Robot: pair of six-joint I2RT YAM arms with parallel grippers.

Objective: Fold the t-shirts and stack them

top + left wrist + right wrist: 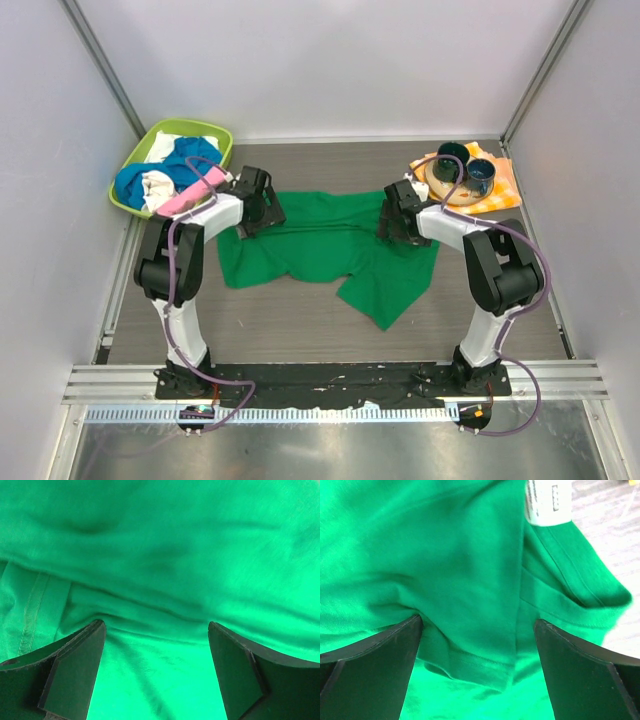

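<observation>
Green t-shirt (320,255): far corners are covered by left fingers (70,672) and right fingers (372,667), both spread wide; contact cannot be told.

**A:** Top view is looking bright and even, light seeming to come from above, white walls (320,60) bouncing it. The arms (180,270) are only casting faint shadows on the table (300,335).

**B:** Wrist cams are struggling though. The green t-shirt (165,555) is glowing oversaturated, nearly blowing out at the bottom edge, and the left gripper (156,624) is sitting dark against it. The white tag (547,502) is blurring, print unreadable.
</observation>
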